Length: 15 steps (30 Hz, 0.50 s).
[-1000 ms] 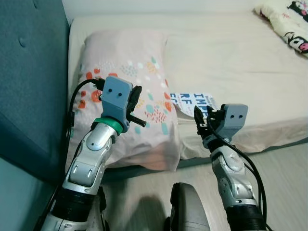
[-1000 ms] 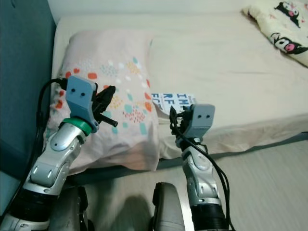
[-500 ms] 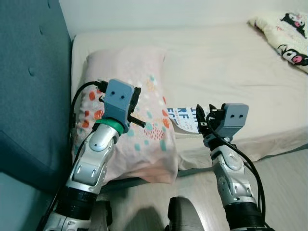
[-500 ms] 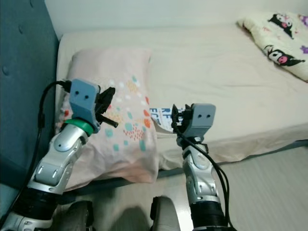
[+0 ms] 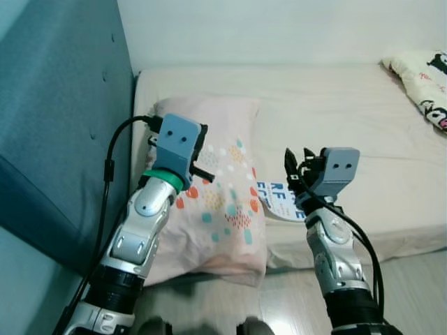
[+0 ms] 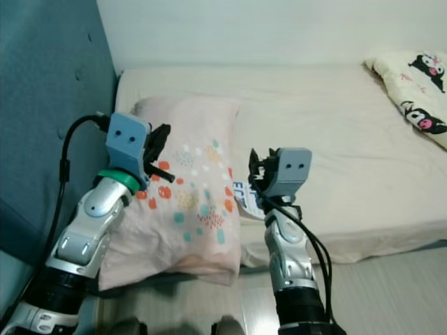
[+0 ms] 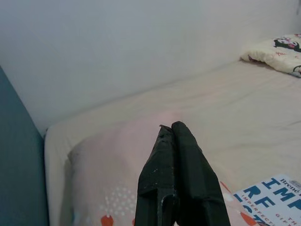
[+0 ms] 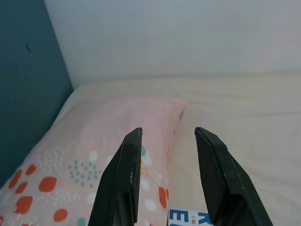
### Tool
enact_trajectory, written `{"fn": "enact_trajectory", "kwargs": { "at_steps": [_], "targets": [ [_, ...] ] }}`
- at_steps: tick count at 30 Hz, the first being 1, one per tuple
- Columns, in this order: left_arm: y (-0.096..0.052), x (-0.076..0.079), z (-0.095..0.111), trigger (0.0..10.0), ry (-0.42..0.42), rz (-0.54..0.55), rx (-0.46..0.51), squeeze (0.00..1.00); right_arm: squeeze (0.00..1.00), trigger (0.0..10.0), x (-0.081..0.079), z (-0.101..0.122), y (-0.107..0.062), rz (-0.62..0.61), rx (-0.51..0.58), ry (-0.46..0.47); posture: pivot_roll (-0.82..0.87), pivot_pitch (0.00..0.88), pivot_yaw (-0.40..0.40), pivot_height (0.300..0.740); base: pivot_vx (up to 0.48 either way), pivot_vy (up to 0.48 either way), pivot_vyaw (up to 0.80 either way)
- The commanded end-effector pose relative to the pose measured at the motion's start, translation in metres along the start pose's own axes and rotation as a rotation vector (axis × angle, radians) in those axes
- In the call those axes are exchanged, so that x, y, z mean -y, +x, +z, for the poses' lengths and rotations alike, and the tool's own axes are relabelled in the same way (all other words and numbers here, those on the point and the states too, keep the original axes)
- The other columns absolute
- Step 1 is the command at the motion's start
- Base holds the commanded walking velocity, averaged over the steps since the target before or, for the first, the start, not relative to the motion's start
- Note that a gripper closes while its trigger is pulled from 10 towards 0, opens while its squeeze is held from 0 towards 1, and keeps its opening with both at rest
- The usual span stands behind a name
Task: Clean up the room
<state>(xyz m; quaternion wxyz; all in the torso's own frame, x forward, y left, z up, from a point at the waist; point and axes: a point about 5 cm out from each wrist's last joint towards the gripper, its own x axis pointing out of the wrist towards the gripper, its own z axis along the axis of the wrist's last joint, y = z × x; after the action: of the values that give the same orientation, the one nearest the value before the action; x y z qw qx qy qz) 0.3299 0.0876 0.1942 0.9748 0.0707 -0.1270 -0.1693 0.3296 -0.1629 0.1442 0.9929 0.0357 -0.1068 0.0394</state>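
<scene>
Tidying barely begun at the bedside

Robot stands at the edge of the bed [image 5: 363,132] with both arms raised over it and nothing in either one. By the look of things the clean-up is at its start: nothing has been gathered yet, and the one piece of clutter within reach lies untouched.

That piece is a book [image 5: 281,201], white with blue lettering, flat on the mattress with one edge tucked under the corner of the pillow [image 5: 216,209]. The right claw [image 5: 296,166] hovers just above and beside it, its two black fingers [image 8: 123,179] spread wide with a clear gap between them, holding nothing. The left claw [image 5: 200,150] hangs over the pillow's upper half, fingers [image 7: 176,174] pressed together and empty.

Counting what is here: one book, one patterned pillow with orange and teal spots, one cream blanket [image 6: 419,98] with cartoon figures bunched at the far end of the bed, one teal headboard [image 5: 63,118] on the robot's left.

What is left, as I judge it, is nearly everything: lifting the book clear, and perhaps seeing to the crumpled blanket.
</scene>
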Motion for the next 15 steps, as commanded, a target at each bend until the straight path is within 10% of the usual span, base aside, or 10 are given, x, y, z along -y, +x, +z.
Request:
{"fn": "enact_trajectory", "kwargs": {
  "at_steps": [1, 15],
  "targets": [
    [-0.0007, 0.0029, -0.0038, 10.0, 0.014, -0.01, -0.008, 0.0, 0.0, 10.0, 0.0031, -0.0048, -0.0024, -0.012, -0.014, -0.001, -0.01, 0.0, -0.009, 0.718, 0.0, 0.0, 0.0],
    [-0.0086, 0.0029, -0.0105, 10.0, 0.037, -0.024, -0.007, 0.0, 0.0, 10.0, -0.0008, -0.0075, -0.0022, -0.02, -0.011, 0.009, 0.0, 0.002, -0.011, 0.722, 0.0, -0.035, -0.07]
  ]
}}
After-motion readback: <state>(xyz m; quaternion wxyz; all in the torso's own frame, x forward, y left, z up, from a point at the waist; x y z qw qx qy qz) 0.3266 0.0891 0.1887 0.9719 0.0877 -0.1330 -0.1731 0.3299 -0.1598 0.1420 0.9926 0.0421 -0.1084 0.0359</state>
